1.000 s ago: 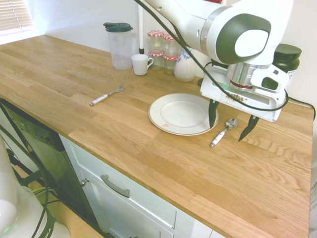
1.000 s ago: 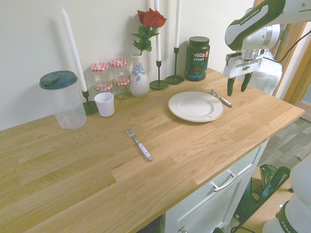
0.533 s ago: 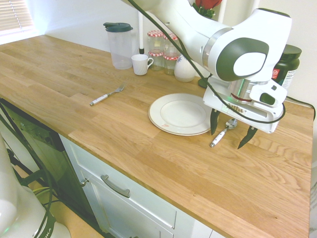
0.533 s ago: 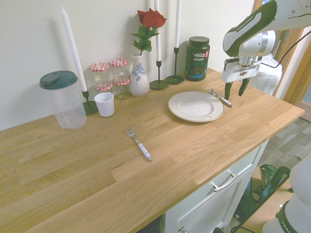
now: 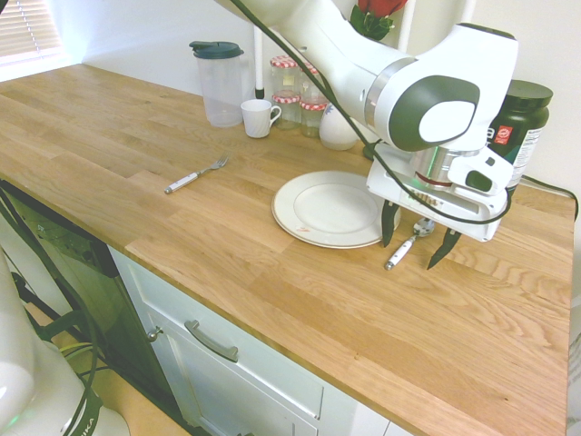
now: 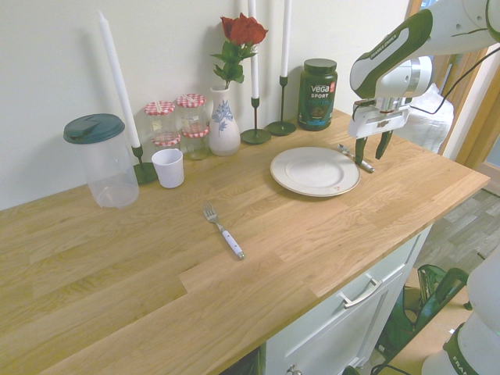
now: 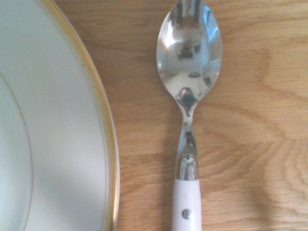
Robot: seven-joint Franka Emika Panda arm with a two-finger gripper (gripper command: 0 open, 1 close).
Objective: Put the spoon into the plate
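The pale wooden worktop of honey-coloured planks (image 5: 300, 309) ran along a white kitchen wall. On it, just beside the round white china plate with a thin gold edge line (image 5: 329, 211), lay the small spoon with a shiny metal bowl and riveted white handle (image 7: 186, 166), apart from the rim. The black-fingered gripper (image 5: 417, 249) was over the spoon, its fingers spread wide, one to each side, with nothing gripped.

The spoon looked light, stiff and hard to harm. Its polished bowl would probably have slid in a grip, and its thin neck offered little to pinch; the better hold seemed to be the upper handle, near the metal collar, taken across its width. The plate was likely the fragile thing, and the near finger could have knocked its rim on the way down.

There were one spoon, one plate, one white-handled metal fork (image 6: 224, 232), one white mug (image 6: 168, 168) and one clear pitcher with a dark green lid (image 6: 109, 168).
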